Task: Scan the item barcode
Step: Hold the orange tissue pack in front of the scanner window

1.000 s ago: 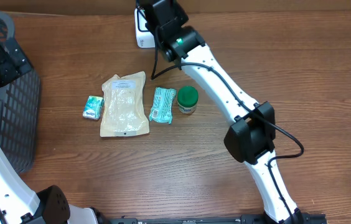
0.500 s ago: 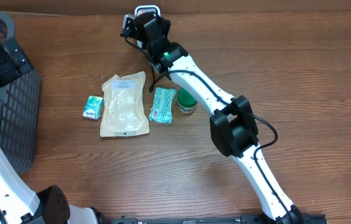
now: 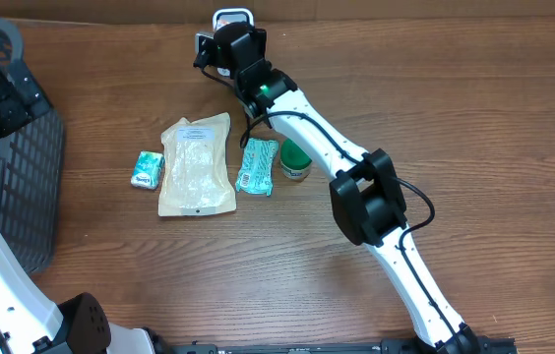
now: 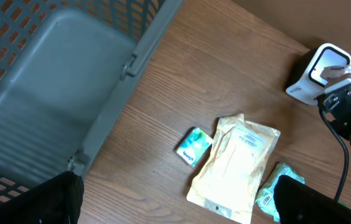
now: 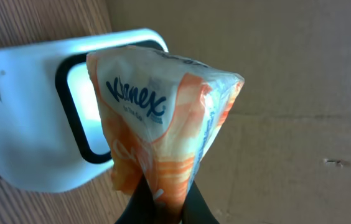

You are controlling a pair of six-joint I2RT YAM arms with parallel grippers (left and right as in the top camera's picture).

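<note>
Right end effector [image 5: 162, 206] shifted left by scanner [image 5: 29, 134] | pinching tissue pack [image 5: 163, 118]

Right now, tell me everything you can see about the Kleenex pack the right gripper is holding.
The Kleenex pack is a small soft packet in glossy film, white with orange stripes and a blue Kleenex logo. The right gripper is shut on its narrow lower end, so the wider end fans out beyond the fingers. It is held right in front of the lit window of the white scanner; whether they touch is unclear. No barcode shows on this side.
</note>
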